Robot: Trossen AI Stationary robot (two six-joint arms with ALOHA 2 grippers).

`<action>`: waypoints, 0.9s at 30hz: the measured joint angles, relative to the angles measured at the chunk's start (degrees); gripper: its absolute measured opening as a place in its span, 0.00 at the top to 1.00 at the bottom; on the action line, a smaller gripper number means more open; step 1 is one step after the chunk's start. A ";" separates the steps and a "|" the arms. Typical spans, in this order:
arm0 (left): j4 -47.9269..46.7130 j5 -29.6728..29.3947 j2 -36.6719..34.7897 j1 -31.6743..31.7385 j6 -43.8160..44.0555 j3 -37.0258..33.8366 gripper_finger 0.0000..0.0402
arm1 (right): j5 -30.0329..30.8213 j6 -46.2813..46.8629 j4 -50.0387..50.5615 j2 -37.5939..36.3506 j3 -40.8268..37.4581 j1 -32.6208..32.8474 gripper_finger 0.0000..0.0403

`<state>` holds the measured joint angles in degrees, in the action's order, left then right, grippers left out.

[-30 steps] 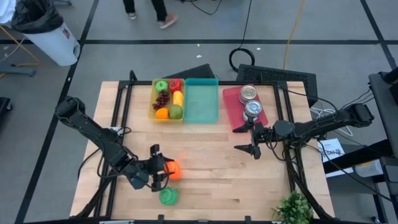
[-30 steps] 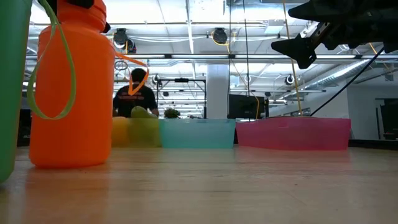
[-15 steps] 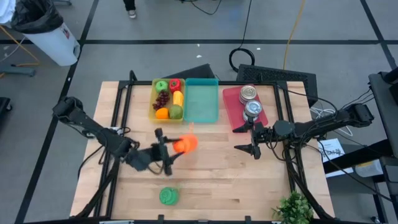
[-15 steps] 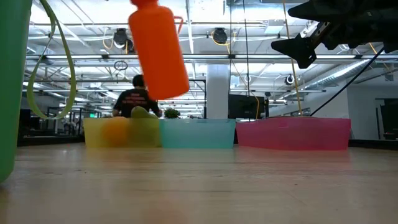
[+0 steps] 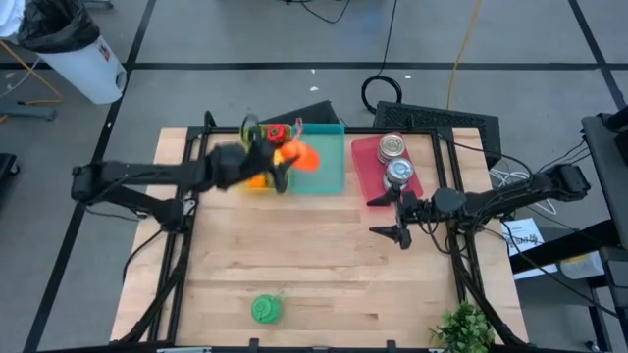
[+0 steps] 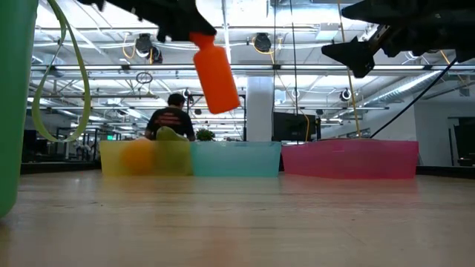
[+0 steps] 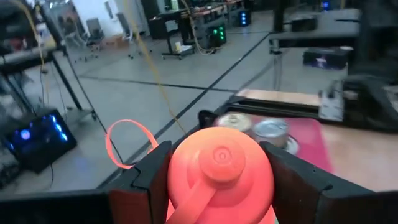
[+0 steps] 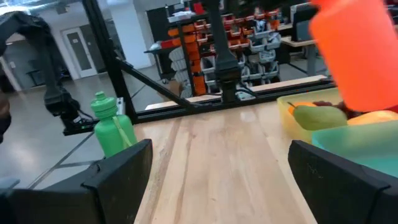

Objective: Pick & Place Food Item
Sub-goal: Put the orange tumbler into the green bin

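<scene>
Upper centre of the high view: left gripper (image 5: 279, 162), arm stretched level from the frame's left, fingers clamped on one orange bottle (image 5: 299, 157).
Bottle position: in the air over the yellow bin (image 5: 241, 176) and teal bin (image 5: 319, 175), tilted in the low view.
Right gripper (image 5: 388, 216): centre right, just below the pink tray (image 5: 365, 157), jaws spread wide, holding nothing.
Bottles: two, orange and green bottle (image 5: 265, 309), the latter at the lower centre.
Cans (image 5: 392, 147): at least three, on the pink tray.
Containers: three in a row.
</scene>
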<state>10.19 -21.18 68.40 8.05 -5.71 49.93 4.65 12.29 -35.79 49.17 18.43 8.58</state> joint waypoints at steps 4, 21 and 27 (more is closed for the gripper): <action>-3.66 7.95 5.20 10.45 2.71 5.12 0.49 | 0.02 0.09 0.31 0.02 -0.02 -1.55 0.11; -17.01 11.23 34.53 19.30 10.11 30.56 0.49 | 0.04 0.72 1.85 0.02 -0.02 -3.30 0.11; -15.77 11.59 37.65 20.83 14.00 30.98 0.47 | 0.02 0.72 1.90 0.04 0.00 -3.30 0.11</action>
<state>-5.57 -9.59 106.05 28.88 8.29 80.90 4.67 13.02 -33.89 49.21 18.44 5.28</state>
